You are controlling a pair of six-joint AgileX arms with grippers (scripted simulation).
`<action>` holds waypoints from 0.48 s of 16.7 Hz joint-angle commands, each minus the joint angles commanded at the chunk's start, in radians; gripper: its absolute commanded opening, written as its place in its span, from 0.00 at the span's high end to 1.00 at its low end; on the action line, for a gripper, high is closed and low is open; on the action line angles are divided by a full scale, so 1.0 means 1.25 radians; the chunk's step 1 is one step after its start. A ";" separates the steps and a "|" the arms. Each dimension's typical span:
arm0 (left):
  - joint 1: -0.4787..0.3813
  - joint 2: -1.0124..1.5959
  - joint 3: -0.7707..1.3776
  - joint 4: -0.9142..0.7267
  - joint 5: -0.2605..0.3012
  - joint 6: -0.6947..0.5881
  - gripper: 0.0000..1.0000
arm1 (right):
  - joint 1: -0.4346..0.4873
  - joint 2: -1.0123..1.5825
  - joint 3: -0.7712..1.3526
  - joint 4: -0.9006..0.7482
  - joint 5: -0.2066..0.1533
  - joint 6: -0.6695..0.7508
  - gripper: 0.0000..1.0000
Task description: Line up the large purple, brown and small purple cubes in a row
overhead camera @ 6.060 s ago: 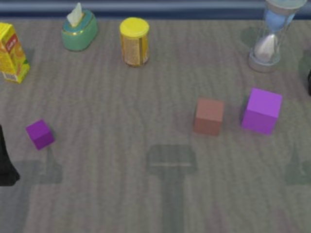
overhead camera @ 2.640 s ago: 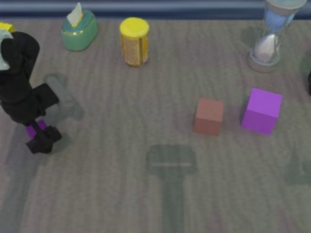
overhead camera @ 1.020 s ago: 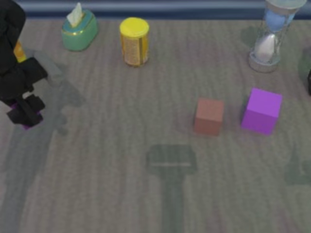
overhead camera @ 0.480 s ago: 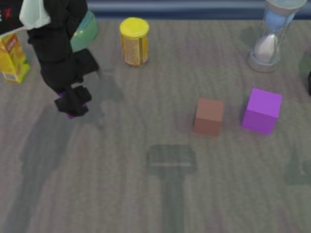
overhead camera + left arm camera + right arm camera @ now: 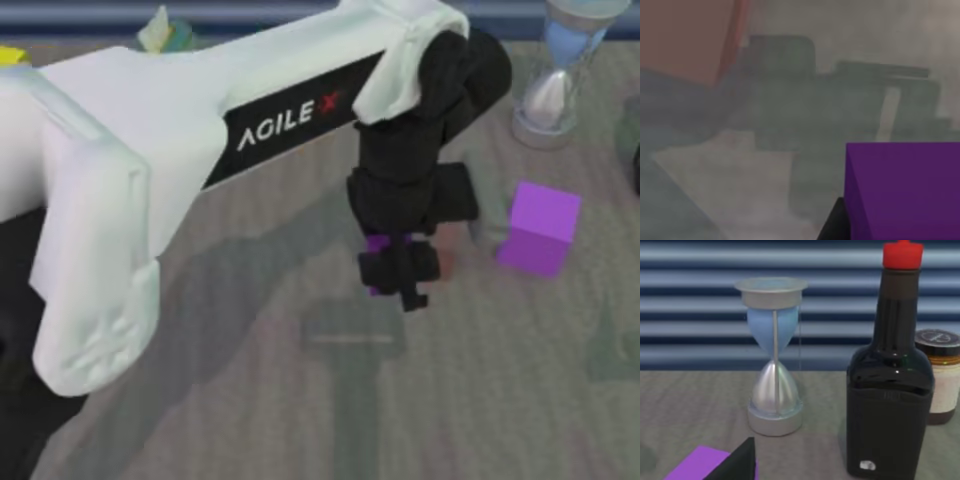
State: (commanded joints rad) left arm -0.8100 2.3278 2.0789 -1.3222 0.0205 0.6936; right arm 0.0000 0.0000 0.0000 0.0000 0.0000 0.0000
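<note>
Bench: grey-brown wood, matt, finely grained, as you see it. Large violet-purple cube: smooth, matt. Silver-and-blue hourglass: brushed metal, clear glass. Dark red-capped sauce bottle: glossy. White arm shell: smooth plastic.

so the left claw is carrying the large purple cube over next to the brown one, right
Not quite: the left claw is carrying the small purple cube, not the large one. The top view shows the large purple cube sitting untouched on the table; the brown cube is close by.

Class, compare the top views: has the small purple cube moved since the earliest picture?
Yes. Held in the left gripper, the small purple cube has travelled from the table's left side rightward, now close to the brown cube.
</note>
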 joint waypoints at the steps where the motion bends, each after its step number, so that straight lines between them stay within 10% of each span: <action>1: -0.036 0.015 0.031 -0.012 -0.001 -0.010 1.00 | 0.000 0.000 0.000 0.000 0.000 0.000 0.00; 8: -0.093 0.037 0.086 -0.032 -0.002 -0.026 1.00 | 0.000 0.000 0.000 0.000 0.000 0.000 0.00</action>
State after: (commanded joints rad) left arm -0.9268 2.3736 2.1868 -1.3621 0.0183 0.6612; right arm 0.0000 0.0000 0.0000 0.0000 0.0000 0.0000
